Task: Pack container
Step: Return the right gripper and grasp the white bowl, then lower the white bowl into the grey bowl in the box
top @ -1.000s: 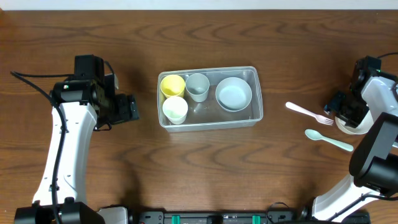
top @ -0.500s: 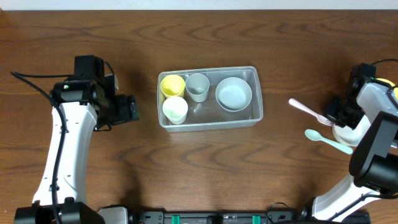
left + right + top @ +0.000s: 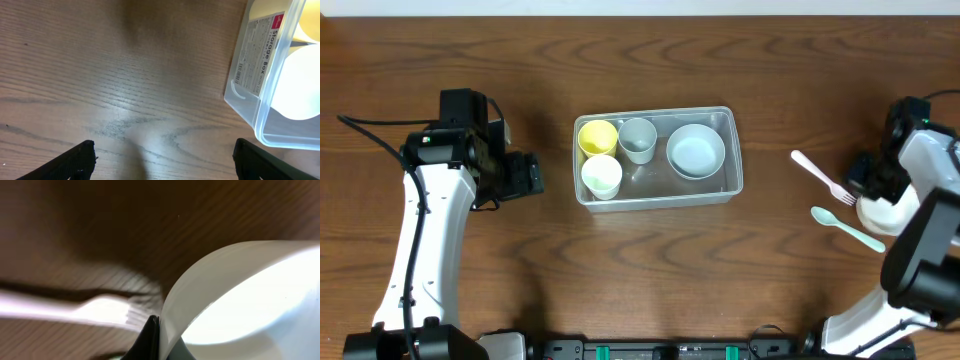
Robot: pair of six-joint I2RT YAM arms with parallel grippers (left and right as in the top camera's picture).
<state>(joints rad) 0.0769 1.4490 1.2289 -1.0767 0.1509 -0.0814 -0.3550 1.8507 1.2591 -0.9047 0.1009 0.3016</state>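
The clear container (image 3: 656, 199) sits mid-table and holds a yellow cup (image 3: 597, 136), a white cup (image 3: 602, 176), a grey cup (image 3: 637, 139) and a pale bowl (image 3: 696, 150). At the right edge, my right gripper (image 3: 870, 186) is shut on the rim of a white bowl (image 3: 886, 213). The right wrist view shows the dark fingertips (image 3: 152, 337) pinching the white bowl's (image 3: 240, 295) wall. My left gripper (image 3: 532, 173) hangs open to the left of the container, nothing between its fingers (image 3: 75, 160). The container's labelled corner (image 3: 260, 75) is in the left wrist view.
A pink fork (image 3: 822, 176) lies just left of the right gripper, blurred in the right wrist view as the fork (image 3: 75, 311) beside the bowl. A mint spoon (image 3: 847, 228) lies in front of it. Bare wooden table (image 3: 650, 270) surrounds the container.
The right gripper has shut on the white bowl's rim. The pink fork has been nudged and turned, its handle swinging rightward. The left arm has not moved.
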